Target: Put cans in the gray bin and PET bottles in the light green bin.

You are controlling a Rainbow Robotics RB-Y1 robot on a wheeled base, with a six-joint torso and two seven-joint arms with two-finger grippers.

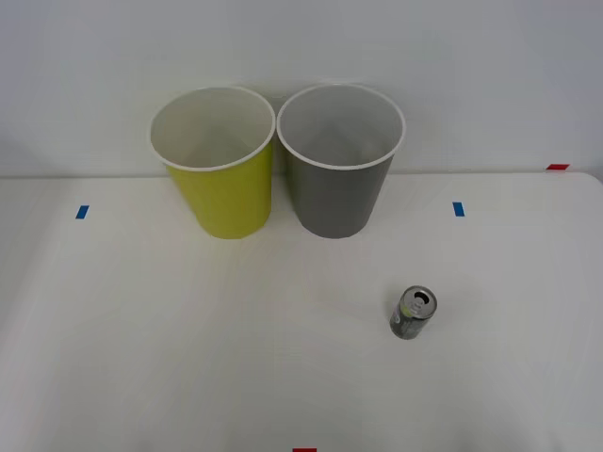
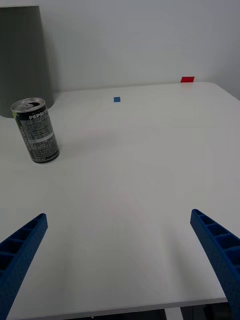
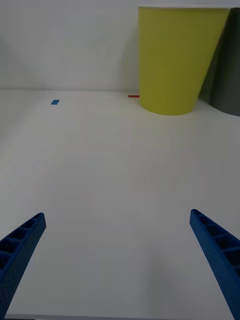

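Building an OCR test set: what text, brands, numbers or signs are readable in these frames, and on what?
"PEPSI": white letters near the top of the can, which stands upright on the table.
Small print below the brand on the can: too small to read.
Green bin, gray bin: no text.
Blue tape mark and red tape mark on the table: plain, no text.

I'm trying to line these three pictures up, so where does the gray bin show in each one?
Front view: the gray bin stands at the back of the table, just right of the green bin.
Right wrist view: its gray wall rises behind the can.
Left wrist view: a gray sliver beside the green bin.
Shared landmark: the green bin, front and left wrist views.
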